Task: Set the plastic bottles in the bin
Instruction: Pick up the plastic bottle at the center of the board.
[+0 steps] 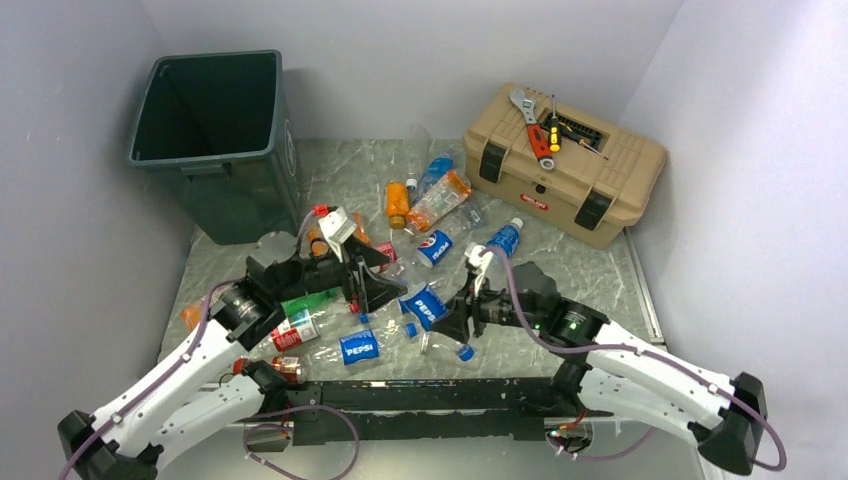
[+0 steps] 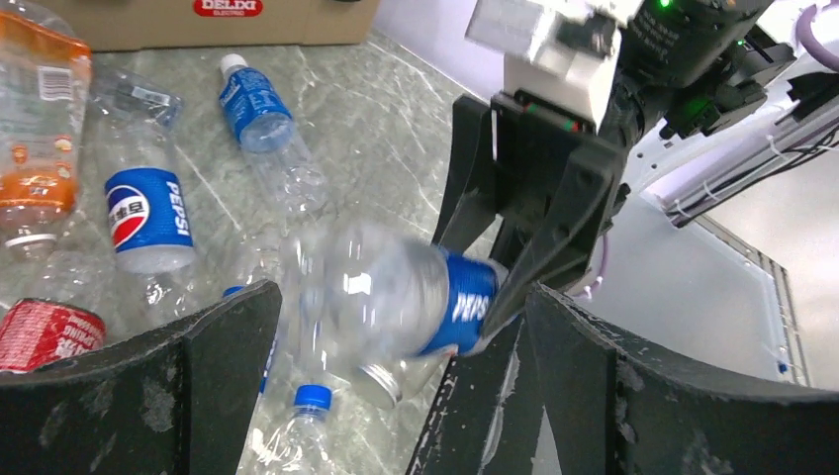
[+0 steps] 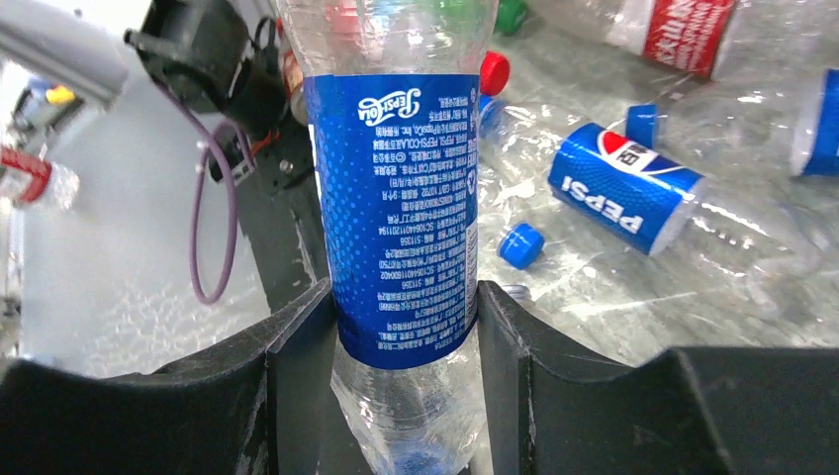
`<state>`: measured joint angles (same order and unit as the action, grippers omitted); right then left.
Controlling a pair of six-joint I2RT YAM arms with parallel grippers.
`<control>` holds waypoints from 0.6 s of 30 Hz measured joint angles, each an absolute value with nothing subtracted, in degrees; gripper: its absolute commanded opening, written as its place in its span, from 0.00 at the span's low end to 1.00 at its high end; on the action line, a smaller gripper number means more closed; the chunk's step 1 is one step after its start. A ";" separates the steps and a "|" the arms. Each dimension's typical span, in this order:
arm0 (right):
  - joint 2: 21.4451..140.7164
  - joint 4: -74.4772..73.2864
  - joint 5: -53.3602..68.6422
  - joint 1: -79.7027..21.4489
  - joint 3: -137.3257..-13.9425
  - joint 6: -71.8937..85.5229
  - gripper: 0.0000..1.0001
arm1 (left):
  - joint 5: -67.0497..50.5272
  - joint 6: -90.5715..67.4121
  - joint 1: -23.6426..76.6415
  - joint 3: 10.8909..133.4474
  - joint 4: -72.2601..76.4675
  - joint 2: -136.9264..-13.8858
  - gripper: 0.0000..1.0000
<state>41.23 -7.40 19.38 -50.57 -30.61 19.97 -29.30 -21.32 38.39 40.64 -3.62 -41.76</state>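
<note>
Top external view: one bin [image 1: 250,200] stands far left, one toolbox [image 1: 565,185] far right, and at least ten bottles [image 1: 435,247] (Pepsi, orange, green, red-labelled) lie scattered on the table [image 1: 600,270] between them. Of two grippers, the right gripper [image 3: 401,327] pinches one Pepsi bottle [image 3: 396,178] by its label above the near table, and the left gripper [image 2: 401,297] is spread wide just beside it. One blue-capped Pepsi bottle [image 3: 521,244] lies nearby.
</note>
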 measured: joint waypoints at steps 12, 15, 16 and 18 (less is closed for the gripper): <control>54.15 -20.95 17.87 -56.25 -46.68 14.09 0.40 | -35.35 6.74 38.39 58.85 -26.48 -42.24 1.00; 56.40 -26.79 18.02 -56.25 -52.66 13.93 0.40 | -34.85 16.27 38.52 58.67 -30.81 -40.14 0.99; 56.73 -27.55 18.04 -56.25 -53.47 13.89 0.40 | -34.30 19.59 38.74 58.67 -31.90 -40.25 0.99; 57.98 -30.87 18.04 -56.25 -56.21 13.61 0.40 | -32.21 25.43 39.66 58.78 -34.22 -41.60 0.99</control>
<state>57.98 -30.87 18.04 -56.25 -56.21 13.61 -32.21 25.43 39.66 58.78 -34.22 -41.60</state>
